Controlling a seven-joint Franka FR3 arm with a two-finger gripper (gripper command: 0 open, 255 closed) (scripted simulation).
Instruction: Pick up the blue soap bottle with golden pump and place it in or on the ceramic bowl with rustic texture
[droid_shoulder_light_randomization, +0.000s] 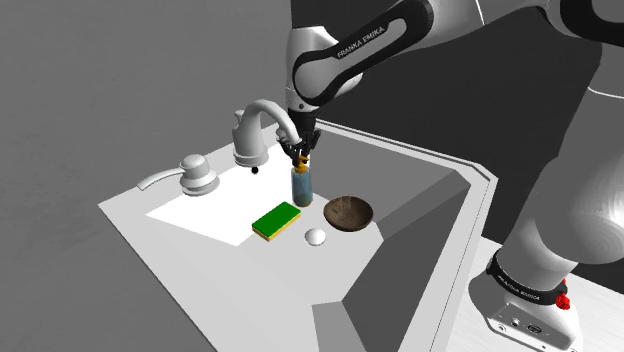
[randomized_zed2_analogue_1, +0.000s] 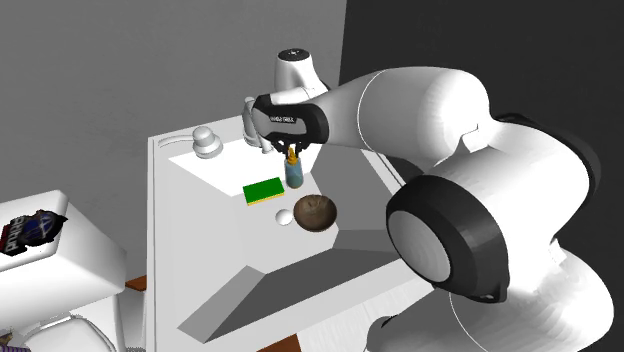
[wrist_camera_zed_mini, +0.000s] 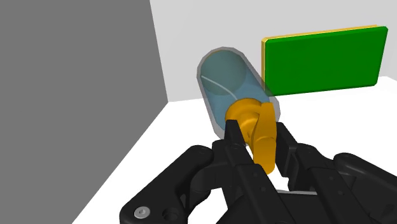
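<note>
Sink basin (droid_shoulder_light_randomization: 400, 190): walled round, open above, holds everything | brown bowl (droid_shoulder_light_randomization: 348, 212): near bottle, apart | green sponge (droid_shoulder_light_randomization: 277, 221): flat, beside both | blue bottle (droid_shoulder_light_randomization: 301, 186): upright between faucet (droid_shoulder_light_randomization: 262, 125) and bowl | gripper (droid_shoulder_light_randomization: 301, 152): fingers narrowed, clasping its golden pump (wrist_camera_zed_mini: 257, 127)

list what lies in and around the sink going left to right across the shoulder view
white round knob on the rim → flat green sponge with yellow underside → small white dome → dark brown round bowl. The blue bottle with golden pump overlaps sponge and dome sideways, so it is left out.
</note>
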